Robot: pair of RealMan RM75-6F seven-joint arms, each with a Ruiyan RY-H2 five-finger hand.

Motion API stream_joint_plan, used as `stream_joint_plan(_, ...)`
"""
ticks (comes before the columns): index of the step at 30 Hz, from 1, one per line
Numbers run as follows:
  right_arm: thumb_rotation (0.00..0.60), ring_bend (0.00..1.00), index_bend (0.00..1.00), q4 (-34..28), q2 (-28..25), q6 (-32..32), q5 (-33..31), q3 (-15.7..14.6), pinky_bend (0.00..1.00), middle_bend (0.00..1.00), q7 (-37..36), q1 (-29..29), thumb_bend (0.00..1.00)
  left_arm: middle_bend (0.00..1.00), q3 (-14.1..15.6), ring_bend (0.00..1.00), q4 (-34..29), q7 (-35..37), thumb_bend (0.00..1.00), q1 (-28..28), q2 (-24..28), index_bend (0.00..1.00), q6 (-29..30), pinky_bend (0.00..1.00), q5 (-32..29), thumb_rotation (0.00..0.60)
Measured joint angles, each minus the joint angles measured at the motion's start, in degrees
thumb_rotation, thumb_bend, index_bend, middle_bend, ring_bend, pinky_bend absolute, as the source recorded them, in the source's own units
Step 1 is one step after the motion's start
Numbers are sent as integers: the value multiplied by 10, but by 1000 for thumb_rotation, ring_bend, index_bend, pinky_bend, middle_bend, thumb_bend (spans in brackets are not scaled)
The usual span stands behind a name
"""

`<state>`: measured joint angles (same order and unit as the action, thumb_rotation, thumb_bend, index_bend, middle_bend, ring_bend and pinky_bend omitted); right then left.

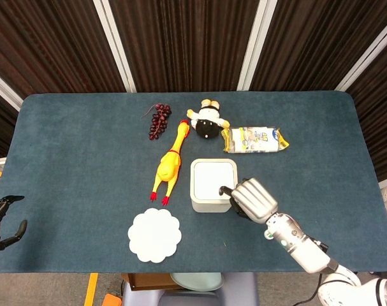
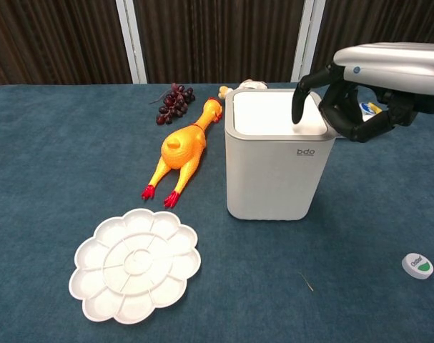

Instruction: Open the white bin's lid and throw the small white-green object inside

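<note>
While the lid (image 2: pixel 275 113) of the white bin (image 2: pixel 277 171) is lying shut, it is being touched, or nearly so, by one finger (image 2: pixel 299 102) of the right hand (image 2: pixel 349 107), whose other fingers are curled on nothing. Pressure is best being applied straight down. The white-green disc (image 2: pixel 417 265) is lying beside the bin's right. The left hand (image 1: pixel 3 220), far off, is hanging open.

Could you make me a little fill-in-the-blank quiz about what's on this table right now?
1. The bin's lid is ____.
2. The right hand points a finger down at the ____.
3. The yellow toy left of the bin is a rubber ____.
4. The white-green object lies on the ____.

Missing words: shut; lid; chicken; table
</note>
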<state>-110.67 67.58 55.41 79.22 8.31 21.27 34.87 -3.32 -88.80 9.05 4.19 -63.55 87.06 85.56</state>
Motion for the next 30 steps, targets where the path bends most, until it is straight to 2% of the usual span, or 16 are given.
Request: stream_joint_plan(30, 600, 741, 497, 10, 14, -2, -7, -21, 667, 837, -10, 20, 780, 277, 2, 282, -7, 7, 413, -3, 6, 267, -2, 423, -1, 600)
